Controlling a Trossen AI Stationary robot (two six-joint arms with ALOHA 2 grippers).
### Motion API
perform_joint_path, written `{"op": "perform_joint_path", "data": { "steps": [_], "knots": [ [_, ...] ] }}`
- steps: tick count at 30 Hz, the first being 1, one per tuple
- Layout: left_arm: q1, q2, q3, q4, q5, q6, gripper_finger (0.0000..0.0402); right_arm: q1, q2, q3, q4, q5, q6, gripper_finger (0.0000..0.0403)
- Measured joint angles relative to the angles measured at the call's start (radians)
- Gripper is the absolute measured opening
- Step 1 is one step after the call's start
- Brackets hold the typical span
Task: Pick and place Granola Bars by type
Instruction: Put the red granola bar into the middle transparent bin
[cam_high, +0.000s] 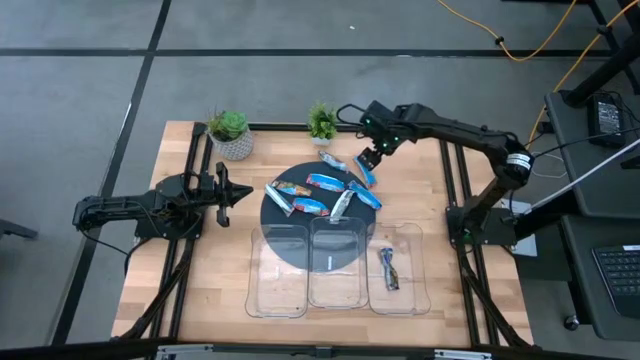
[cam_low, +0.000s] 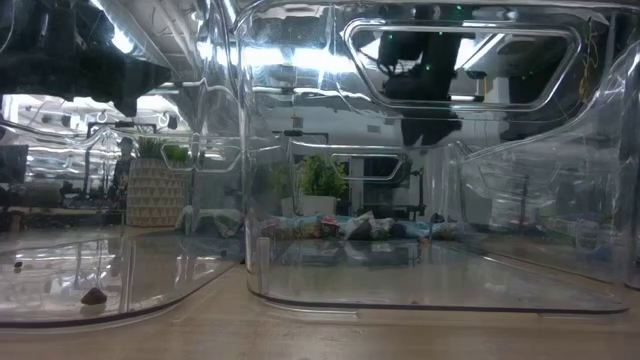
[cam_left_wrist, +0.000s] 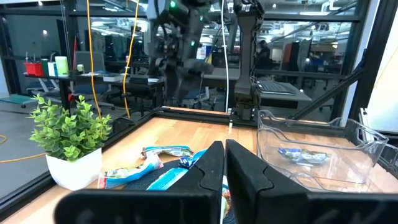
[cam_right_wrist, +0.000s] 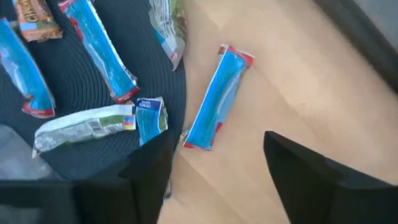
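Observation:
Several granola bars (cam_high: 325, 181) in blue, silvery and brownish wrappers lie flat on a round dark mat (cam_high: 300, 240) at the table's middle. One blue bar (cam_right_wrist: 217, 96) lies flat on the bare wood just past the mat's far right edge. My right gripper (cam_high: 368, 160) hovers over that bar, pointing steeply down, open, its fingers (cam_right_wrist: 149, 168) above it with nothing between them. Another bar (cam_high: 388, 268) lies in the right clear tray (cam_high: 410, 295). My left gripper (cam_high: 247, 192) waits shut, level, left of the mat.
Three clear plastic trays stand side by side along the near edge: left (cam_high: 278, 270), middle (cam_high: 335, 290), right. Two potted plants (cam_high: 230, 132) (cam_high: 322, 122) stand at the far edge, the second close to my right gripper. Bare wood lies right of the mat.

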Motion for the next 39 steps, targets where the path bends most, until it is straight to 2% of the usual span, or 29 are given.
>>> {"op": "perform_joint_path", "data": {
  "steps": [6, 12, 30, 35, 39],
  "knots": [
    [0.000, 0.000, 0.000, 0.000, 0.000, 0.000, 0.0010, 0.000, 0.010, -0.097, 0.141, -0.004, 0.053, 0.0325],
    [0.000, 0.000, 0.000, 0.000, 0.000, 0.000, 0.0010, 0.000, 0.066, -0.130, 0.177, 0.005, 0.077, 0.0347],
    [0.000, 0.000, 0.000, 0.000, 0.000, 0.000, 0.0013, 0.004, 0.261, -0.132, 0.237, 0.044, 0.102, 0.0341],
    [0.000, 0.000, 0.000, 0.000, 0.000, 0.000, 0.0009, 0.004, 0.282, -0.132, 0.254, 0.042, 0.082, 0.0324],
    [0.000, 0.000, 0.000, 0.000, 0.000, 0.000, 0.0009, 0.004, 0.290, -0.132, 0.256, 0.042, 0.072, 0.0293]
  ]
}}
